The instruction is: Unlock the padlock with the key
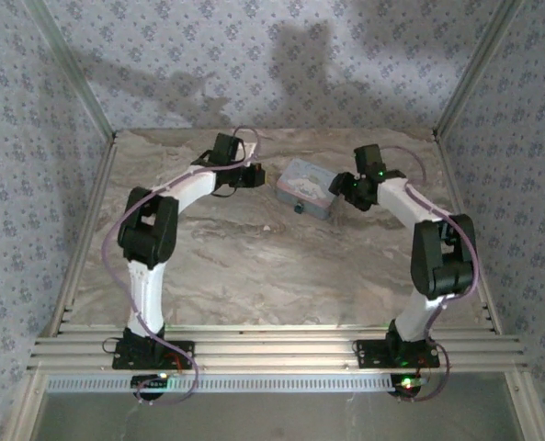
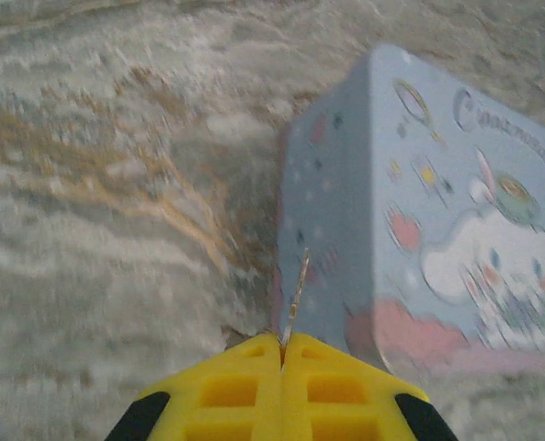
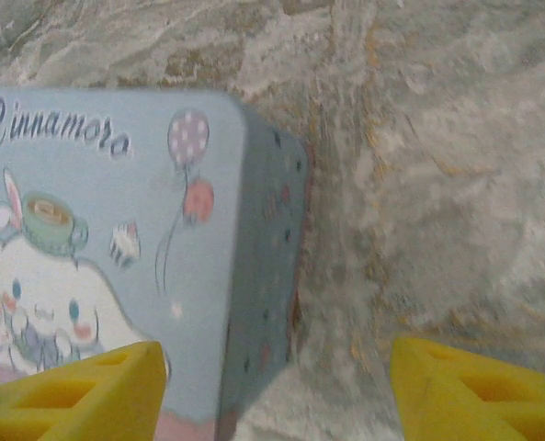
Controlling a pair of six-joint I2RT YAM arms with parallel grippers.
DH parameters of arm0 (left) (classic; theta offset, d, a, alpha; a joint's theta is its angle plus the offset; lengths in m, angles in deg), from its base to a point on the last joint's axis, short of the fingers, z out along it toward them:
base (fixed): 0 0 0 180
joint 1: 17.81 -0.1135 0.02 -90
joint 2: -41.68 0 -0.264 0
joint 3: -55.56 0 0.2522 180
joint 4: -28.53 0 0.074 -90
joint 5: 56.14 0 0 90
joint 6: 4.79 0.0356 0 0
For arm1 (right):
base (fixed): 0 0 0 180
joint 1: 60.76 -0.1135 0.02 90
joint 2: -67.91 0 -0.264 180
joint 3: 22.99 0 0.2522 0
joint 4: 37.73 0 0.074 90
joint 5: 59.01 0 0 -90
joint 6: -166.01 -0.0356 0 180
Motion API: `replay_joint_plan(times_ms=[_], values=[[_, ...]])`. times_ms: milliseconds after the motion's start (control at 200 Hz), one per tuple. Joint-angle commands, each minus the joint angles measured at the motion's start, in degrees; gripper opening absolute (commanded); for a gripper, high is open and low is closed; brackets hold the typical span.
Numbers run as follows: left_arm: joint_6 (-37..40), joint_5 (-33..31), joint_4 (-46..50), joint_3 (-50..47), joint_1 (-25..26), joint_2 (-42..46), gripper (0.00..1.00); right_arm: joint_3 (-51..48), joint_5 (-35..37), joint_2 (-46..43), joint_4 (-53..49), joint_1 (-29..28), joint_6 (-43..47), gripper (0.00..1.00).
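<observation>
Enclosing marbled beige tabletop (image 1: 254,266), floral-print walls (image 1: 281,64); left gripper (image 2: 281,342) pinching key (image 2: 297,294)

Look down at the table (image 1: 254,276). Your two arms bend in toward the middle. A pale blue tin (image 1: 311,184) sits between them, near the back. Your left gripper (image 1: 254,175) is just beside the tin's left end. Your right gripper (image 1: 339,190) is just beside its right end. The tiny padlock (image 1: 299,209) shows as a dark dot on the tin's near side. From up here you can't tell how the fingers are set.
</observation>
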Motion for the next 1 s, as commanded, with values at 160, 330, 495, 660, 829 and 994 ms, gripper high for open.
replay_joint_plan(times_ms=[160,330,495,660,829,994], values=[[2.5,0.5,9.8,13.4,2.3,-7.0,0.00,11.8,-14.1,12.0,-2.3,2.7,8.4,0.65],[2.2,1.1,5.9,5.3,3.8,-1.9,0.00,13.8,-19.4,14.6,-2.1,1.3,10.6,0.61],[0.3,2.2,-1.5,-9.1,4.2,7.1,0.00,12.4,-20.6,13.4,-3.2,-2.3,14.4,0.60],[-0.5,0.0,-3.8,-20.2,4.4,15.3,0.00,9.3,-18.9,11.0,-3.0,-6.0,14.1,0.60],[-2.0,-2.3,-3.8,-26.0,2.6,20.4,0.00,7.4,-12.9,7.1,-3.5,-7.7,9.3,0.67],[-1.8,-3.1,-4.2,-30.6,0.9,25.4,0.00,5.8,-2.6,-1.9,-5.9,-8.6,8.9,0.72]])
